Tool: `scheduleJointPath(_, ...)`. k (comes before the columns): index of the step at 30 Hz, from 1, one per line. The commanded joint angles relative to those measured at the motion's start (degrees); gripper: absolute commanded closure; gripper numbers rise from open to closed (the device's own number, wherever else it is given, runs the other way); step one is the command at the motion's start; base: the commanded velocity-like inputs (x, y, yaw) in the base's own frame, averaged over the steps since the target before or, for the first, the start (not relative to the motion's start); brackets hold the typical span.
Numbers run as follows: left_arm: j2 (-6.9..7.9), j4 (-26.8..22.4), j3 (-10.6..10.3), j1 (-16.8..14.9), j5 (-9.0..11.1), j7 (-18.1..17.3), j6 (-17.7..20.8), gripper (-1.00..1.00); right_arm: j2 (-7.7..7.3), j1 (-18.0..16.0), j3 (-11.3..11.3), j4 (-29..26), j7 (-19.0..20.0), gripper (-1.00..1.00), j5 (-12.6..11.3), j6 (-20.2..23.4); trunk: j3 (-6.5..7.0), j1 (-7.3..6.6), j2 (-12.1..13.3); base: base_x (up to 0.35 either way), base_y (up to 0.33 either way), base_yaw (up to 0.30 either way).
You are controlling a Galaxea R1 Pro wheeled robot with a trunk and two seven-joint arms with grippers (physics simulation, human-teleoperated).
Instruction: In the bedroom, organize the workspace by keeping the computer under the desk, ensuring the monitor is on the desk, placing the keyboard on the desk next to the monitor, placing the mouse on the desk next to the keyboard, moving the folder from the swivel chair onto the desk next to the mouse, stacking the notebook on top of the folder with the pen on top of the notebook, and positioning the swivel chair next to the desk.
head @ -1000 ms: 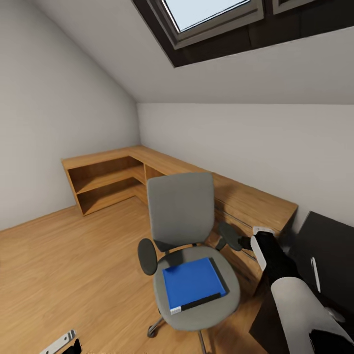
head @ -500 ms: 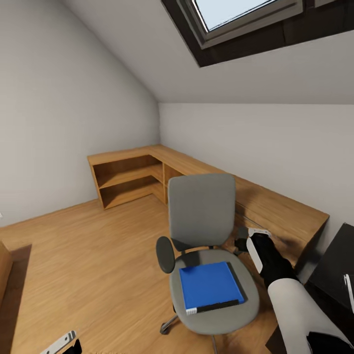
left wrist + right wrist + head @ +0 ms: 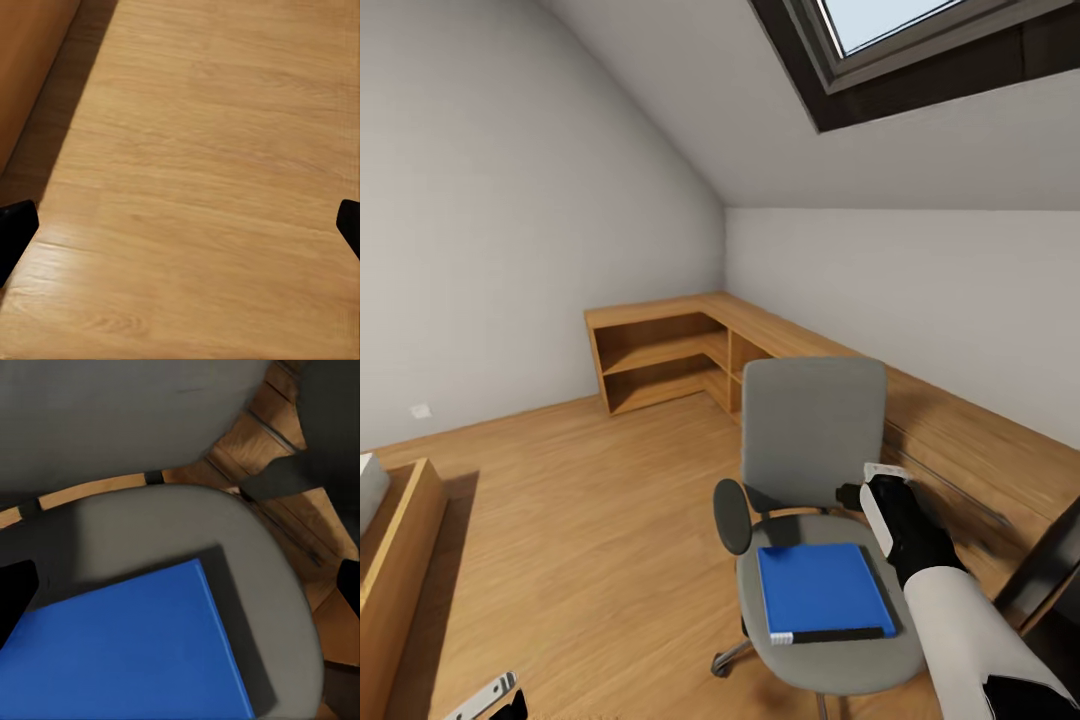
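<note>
The grey swivel chair point(image 3: 815, 440) stands on the wood floor beside the long low wooden unit. A blue folder point(image 3: 822, 590) with a dark spine lies flat on its seat. My right gripper point(image 3: 852, 492) hovers just above the seat's far right side, near the backrest. In the right wrist view the right gripper point(image 3: 180, 585) is open over the folder point(image 3: 127, 652) and the seat point(image 3: 150, 521), holding nothing. My left gripper point(image 3: 180, 225) hangs open over bare floor. A corner of the dark desk point(image 3: 1050, 570) shows at the right edge; monitor, keyboard, mouse, notebook and pen are out of view.
A wooden shelf unit point(image 3: 670, 350) runs along the far wall and turns the corner. A wooden box-like piece of furniture point(image 3: 400, 560) stands at the left edge. The sloped ceiling carries a skylight point(image 3: 920, 30). Open floor lies left of the chair.
The camera has turned left, so the whole picture slid right: the dark desk has nearly left the view and wooden furniture has come in at the left. The folder still lies on the chair.
</note>
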Motion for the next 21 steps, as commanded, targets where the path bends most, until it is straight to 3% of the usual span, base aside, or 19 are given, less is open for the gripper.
scheduleJointPath(1,0.06,-0.09,-0.21,-0.02,0.43,0.38,-0.13,-1.00,-0.01,-0.01,0.01,-0.09,-0.27,-1.00,-0.26,0.21,-0.08,0.00,-0.03,0.000,0.000,0.252)
scheduleJointPath(7,0.05,-0.09,-0.22,-0.02,0.28,0.22,-0.16,-1.00,-0.01,-0.01,0.01,-0.01,-0.27,-1.00,-0.26,0.13,-0.28,0.00,-0.03,0.000,0.000,0.239)
scheduleJointPath(12,0.05,-0.47,-0.22,-0.02,0.11,0.14,-0.16,-1.00,-0.08,-0.01,0.01,0.22,-0.19,-1.00,-0.26,-0.24,-0.33,0.00,-0.03,0.000,0.000,0.074)
scheduleJointPath(13,0.05,-1.15,-0.80,-0.02,0.13,0.12,-0.05,-1.00,-0.11,-0.01,0.06,1.41,-0.14,-1.00,-0.21,-2.67,-0.33,0.00,-0.03,0.000,0.000,0.008)
scheduleJointPath(16,0.08,-1.62,-3.14,-0.02,0.14,0.25,0.13,-1.00,-0.15,-0.01,0.12,2.40,-0.11,-1.00,-0.19,-4.51,-0.69,0.44,-0.83,0.000,0.000,0.005)
scheduleJointPath(18,0.07,-3.29,-6.26,-0.02,0.15,0.52,0.69,-1.00,-0.17,-0.01,0.46,2.99,0.07,-1.00,-0.18,-5.82,-1.05,0.88,-1.63,0.000,0.000,0.001)
scheduleJointPath(20,0.11,-5.21,-7.40,-0.02,0.25,0.60,3.46,-1.00,-0.21,-0.01,1.03,3.17,0.18,-1.00,-0.17,-6.20,-1.41,1.32,-2.44,0.000,0.000,0.000)
scheduleJointPath(21,0.12,-7.35,-7.75,-0.02,0.29,0.69,7.41,-1.00,-0.29,-0.01,1.38,3.21,0.24,-1.00,-0.20,-6.33,-1.59,1.54,-2.84,0.000,0.000,0.000)
